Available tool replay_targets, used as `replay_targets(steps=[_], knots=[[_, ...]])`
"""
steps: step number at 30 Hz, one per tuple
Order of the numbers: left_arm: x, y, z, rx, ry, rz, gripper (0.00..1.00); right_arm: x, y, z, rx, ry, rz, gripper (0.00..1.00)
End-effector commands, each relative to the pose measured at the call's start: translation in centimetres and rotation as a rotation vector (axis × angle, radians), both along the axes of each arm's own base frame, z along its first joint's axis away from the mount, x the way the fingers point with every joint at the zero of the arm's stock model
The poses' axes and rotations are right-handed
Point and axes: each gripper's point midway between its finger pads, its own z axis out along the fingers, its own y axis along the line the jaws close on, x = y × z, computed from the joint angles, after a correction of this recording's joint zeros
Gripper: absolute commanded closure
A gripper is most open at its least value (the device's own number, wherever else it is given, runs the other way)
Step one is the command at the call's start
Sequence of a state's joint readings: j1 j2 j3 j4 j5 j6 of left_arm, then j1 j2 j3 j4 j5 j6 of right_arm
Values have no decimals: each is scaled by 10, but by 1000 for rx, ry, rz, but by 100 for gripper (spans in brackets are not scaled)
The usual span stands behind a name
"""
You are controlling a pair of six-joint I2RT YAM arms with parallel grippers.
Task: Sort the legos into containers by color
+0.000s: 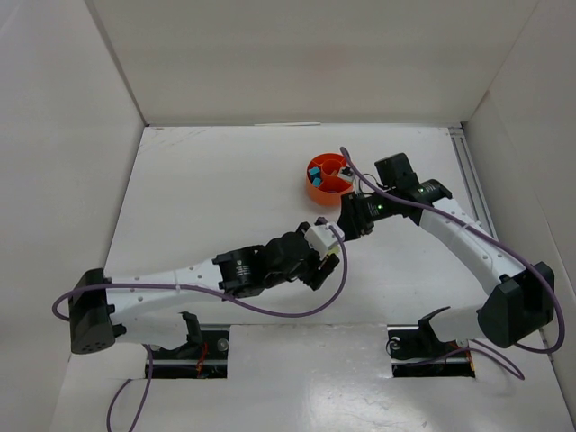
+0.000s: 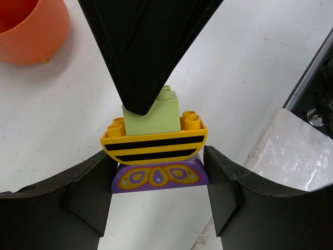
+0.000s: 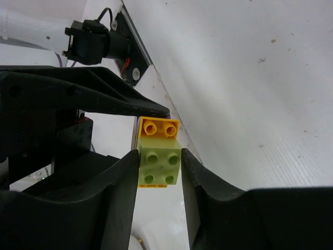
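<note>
Three legos are stacked together: a purple brick (image 2: 156, 177), a yellow black-striped brick (image 2: 153, 141) on it, and a pale green brick (image 2: 153, 119) on top. My left gripper (image 2: 157, 165) is shut on the purple brick at its two sides. My right gripper (image 3: 159, 162) is closing on the pale green brick (image 3: 159, 165), with the yellow brick (image 3: 158, 127) behind it. In the top view both grippers, left (image 1: 322, 250) and right (image 1: 346, 225), meet mid-table in front of the orange dish (image 1: 310, 188). Teal legos (image 1: 314, 171) lie in one of its sections.
The dish also shows at the upper left of the left wrist view (image 2: 31, 31). White walls ring the table. A metal rail (image 1: 472, 184) runs along the right edge. A purple cable (image 1: 288, 310) hangs under the left arm.
</note>
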State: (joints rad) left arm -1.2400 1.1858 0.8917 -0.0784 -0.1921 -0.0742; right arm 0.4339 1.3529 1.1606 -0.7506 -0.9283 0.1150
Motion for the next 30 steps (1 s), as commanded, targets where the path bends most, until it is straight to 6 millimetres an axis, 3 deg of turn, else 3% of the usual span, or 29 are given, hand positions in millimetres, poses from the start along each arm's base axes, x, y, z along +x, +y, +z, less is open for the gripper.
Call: replay_targets(steps=[1, 5, 9, 10, 15, 19, 25, 30], knots=[[4, -1, 38, -118, -68, 14, 73, 1, 5, 13, 33, -44, 17, 58], [5, 0, 45, -146, -81, 23, 74, 0, 7, 14, 51, -46, 37, 61], [6, 5, 45, -156, -89, 33, 74, 1, 7, 13, 52, -54, 41, 31], [6, 4, 47, -165, -92, 33, 74, 0, 8, 16, 67, -59, 50, 18], [6, 4, 45, -166, -92, 33, 77, -6, 14, 23, 165, -28, 84, 17], [8, 4, 47, -169, -106, 40, 77, -6, 17, 33, 209, -34, 93, 25], [11, 2, 46, -172, -121, 44, 79, -3, 15, 42, 200, -60, 89, 54], [7, 2, 39, -164, -94, 34, 80, 11, 8, 35, 186, -58, 50, 59]])
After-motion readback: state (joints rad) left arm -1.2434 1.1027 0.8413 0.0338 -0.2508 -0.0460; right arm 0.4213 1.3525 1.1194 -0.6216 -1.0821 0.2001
